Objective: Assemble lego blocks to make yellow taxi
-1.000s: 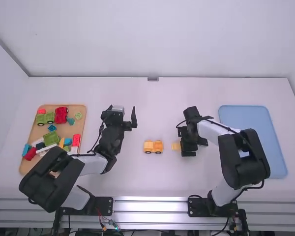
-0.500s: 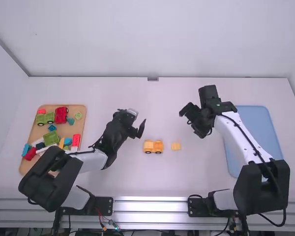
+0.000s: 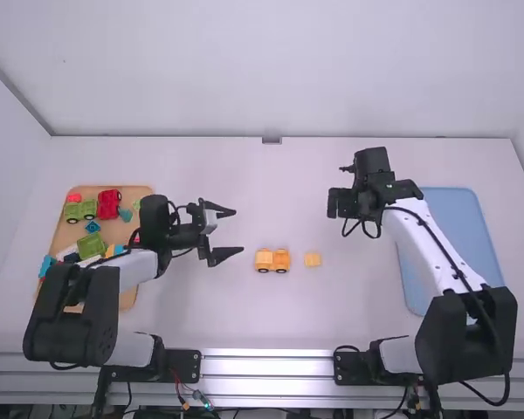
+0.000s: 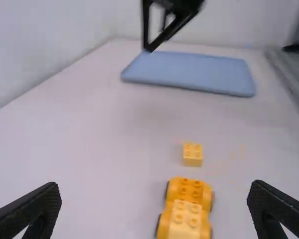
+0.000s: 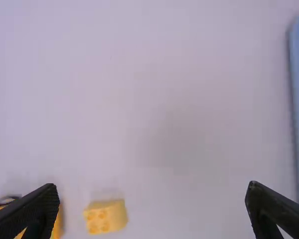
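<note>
I have the white table (image 3: pixel 271 323) in sight, running beneath and around both my grippers. The blue tray (image 3: pixel 473 227) lies to the right of my right gripper (image 3: pixel 339 185), partly hidden by that arm. The tan board (image 3: pixel 112 231) is to the left of my left gripper (image 3: pixel 237 231), loaded with coloured blocks, and the left arm covers part of it. Both grippers are spread wide above the table: each wrist view shows its own two fingers far apart.

The yellow-orange wheeled taxi piece (image 3: pixel 272 260) stands upright on dark wheels, to the right of my left gripper and slightly nearer the arm bases. From my right gripper it is off to the left and nearer the bases. In the left wrist view I can see studs on top of it.

The small yellow block (image 3: pixel 312 259) rests on the table near the wheeled piece, on its right and apart from it. It sits slightly left of my right gripper and closer to the bases.
</note>
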